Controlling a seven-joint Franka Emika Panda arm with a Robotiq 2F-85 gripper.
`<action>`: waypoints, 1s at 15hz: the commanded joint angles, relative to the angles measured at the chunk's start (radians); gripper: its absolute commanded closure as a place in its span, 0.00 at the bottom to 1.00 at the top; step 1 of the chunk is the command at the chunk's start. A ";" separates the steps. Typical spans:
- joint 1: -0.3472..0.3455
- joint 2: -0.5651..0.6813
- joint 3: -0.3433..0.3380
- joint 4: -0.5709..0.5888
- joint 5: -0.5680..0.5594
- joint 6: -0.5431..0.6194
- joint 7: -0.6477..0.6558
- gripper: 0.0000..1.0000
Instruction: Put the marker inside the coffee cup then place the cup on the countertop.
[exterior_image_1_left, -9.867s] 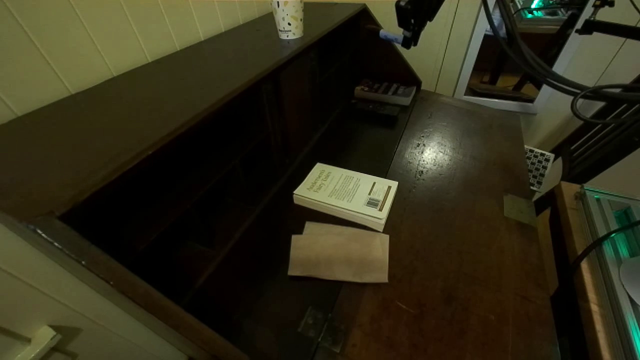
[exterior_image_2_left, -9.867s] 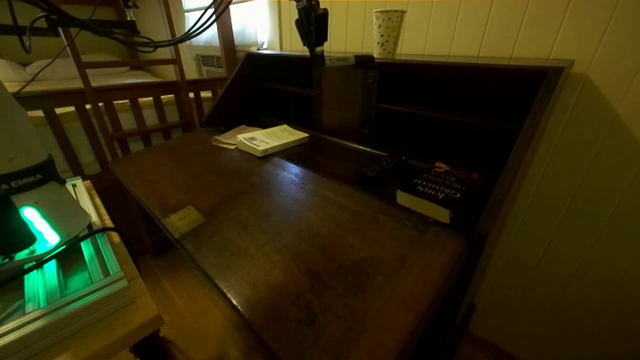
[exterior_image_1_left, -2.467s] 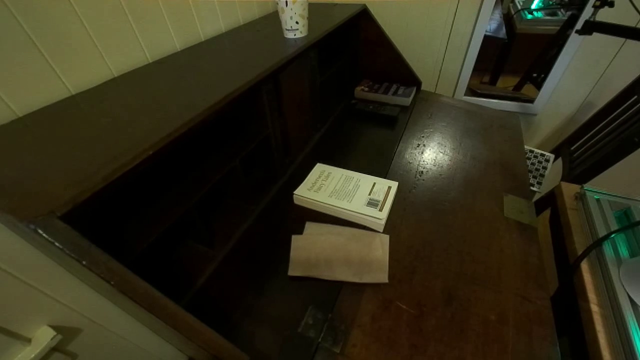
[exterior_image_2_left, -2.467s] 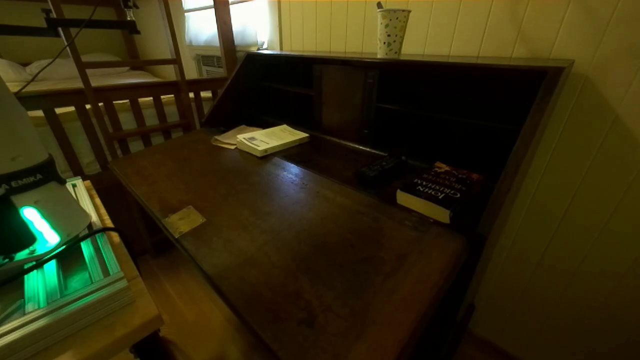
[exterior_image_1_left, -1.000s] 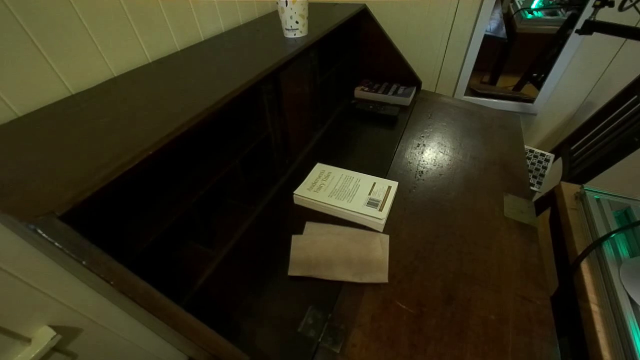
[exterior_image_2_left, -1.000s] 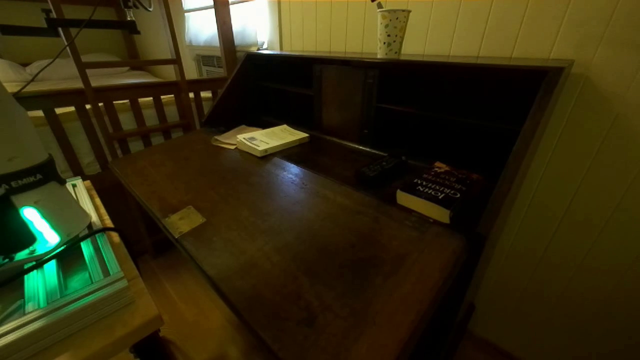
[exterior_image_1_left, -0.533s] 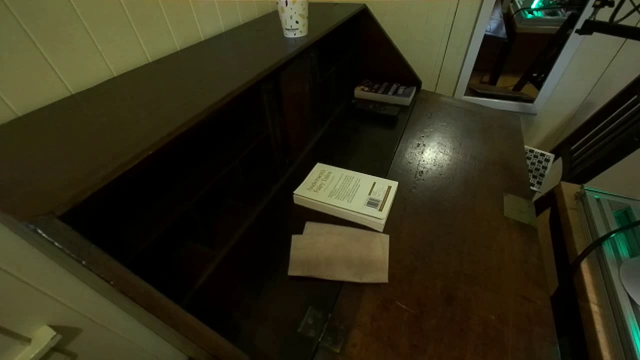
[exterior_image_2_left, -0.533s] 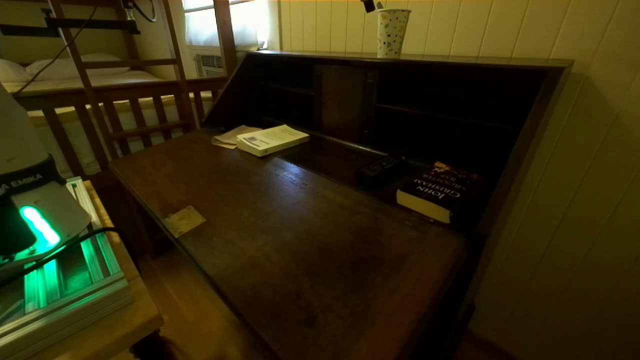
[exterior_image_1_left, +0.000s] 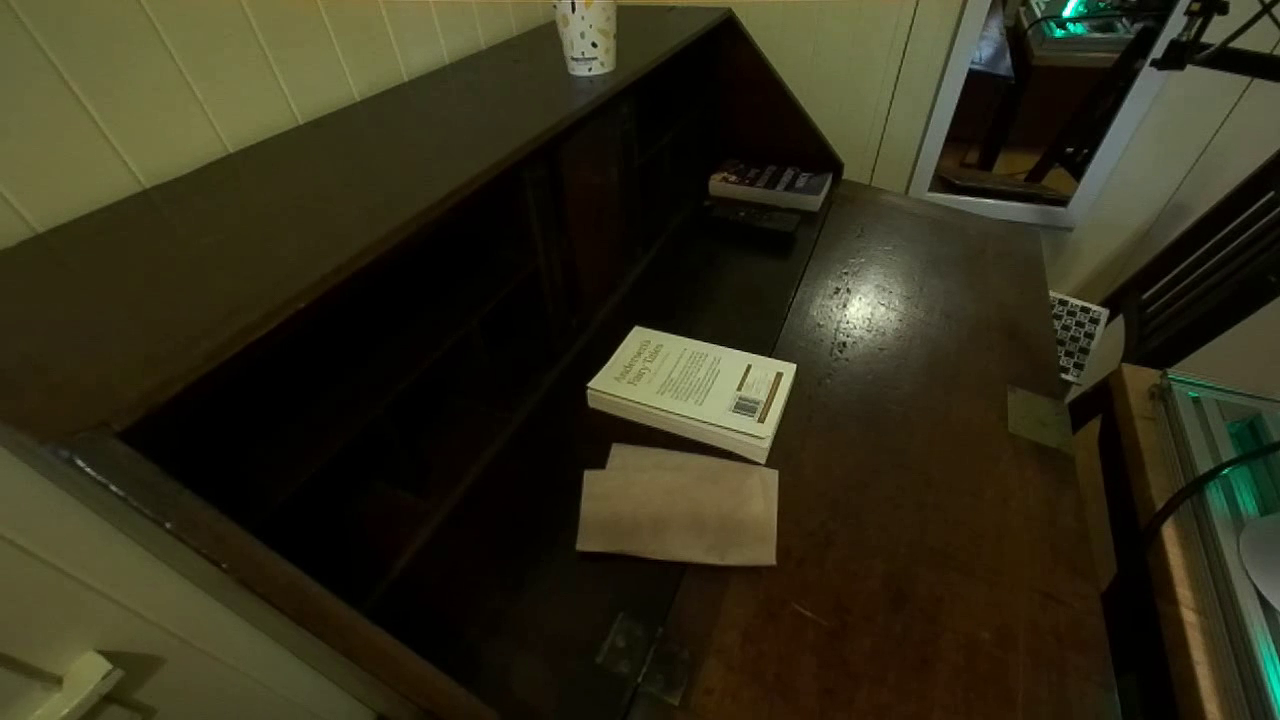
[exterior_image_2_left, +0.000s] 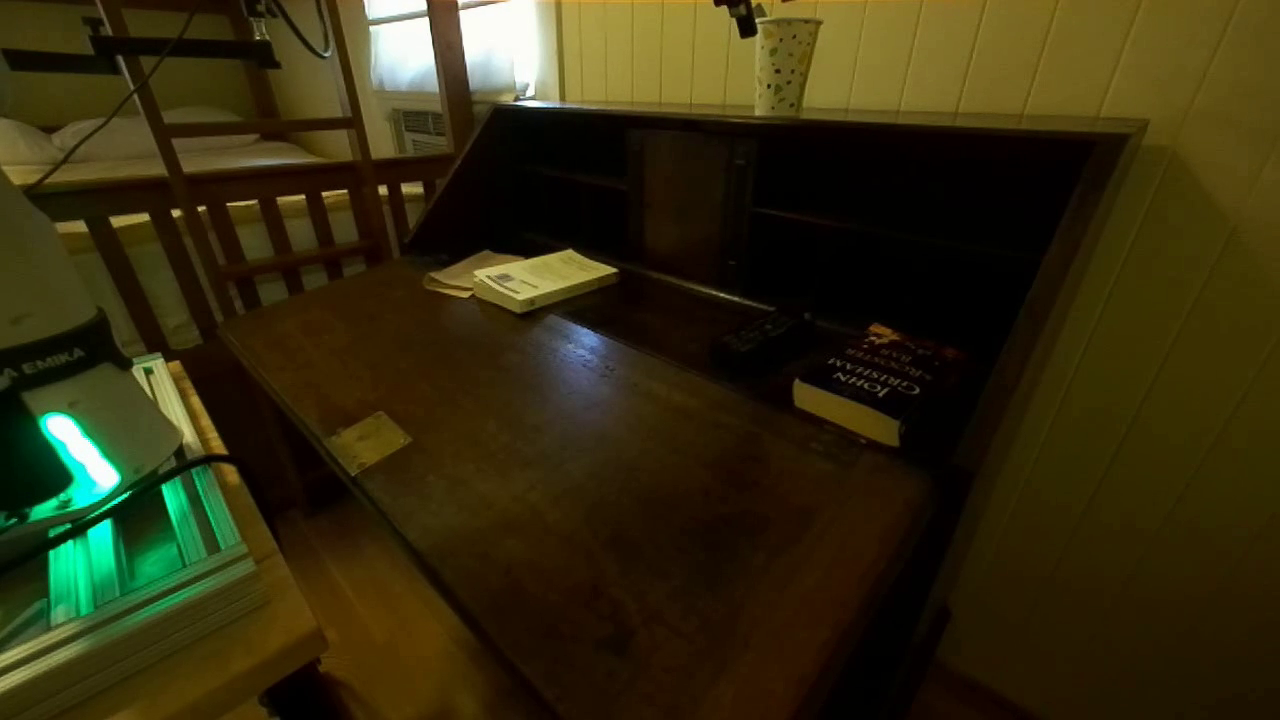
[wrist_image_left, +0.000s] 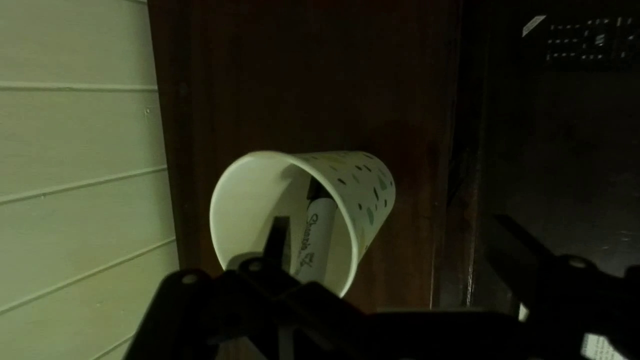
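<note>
A pale panelled wall (exterior_image_1_left: 280, 60) backs the scene, and before it stands the dark brown bench (exterior_image_1_left: 910, 430), a patch of light shining on its broad glossy surface. Along the wall side runs a raised ledge (exterior_image_1_left: 400, 160) of dark wood, with shadowed compartments (exterior_image_2_left: 580, 210) beneath it. The arm's base (exterior_image_2_left: 45, 270), grey, with a green light (exterior_image_2_left: 80, 455) low down, fills the edge of an exterior view, apart from the bench. The gripper (wrist_image_left: 391, 218) has its two fingers spread wide, with nothing gripped between them; in an exterior view the top edge cuts it off. On the bench lie a thick dark book (exterior_image_2_left: 865, 385) lettered John Grisham and, well apart from it, a pale book (exterior_image_1_left: 695, 390), Andersen's Fairy Tales, with flat tan paper (exterior_image_1_left: 680, 515) just beside it. The white speckled cup (exterior_image_2_left: 786, 70) stands upright on the ledge, just beside the gripper; in the wrist view one finger crosses its mouth, though whether it touches or dips inside cannot be told. A flat dark keyed device (exterior_image_2_left: 764, 338) rests near the dark book. The marker (wrist_image_left: 316, 235) leans inside the cup, its pale barrel carrying black lettering, one dark end showing and the other hidden behind the gripper.
</note>
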 joint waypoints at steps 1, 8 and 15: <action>-0.026 0.051 0.025 0.071 0.050 -0.028 -0.044 0.00; -0.031 0.091 0.036 0.110 0.045 -0.031 -0.037 0.53; -0.029 0.079 0.027 0.106 0.020 -0.052 -0.012 0.99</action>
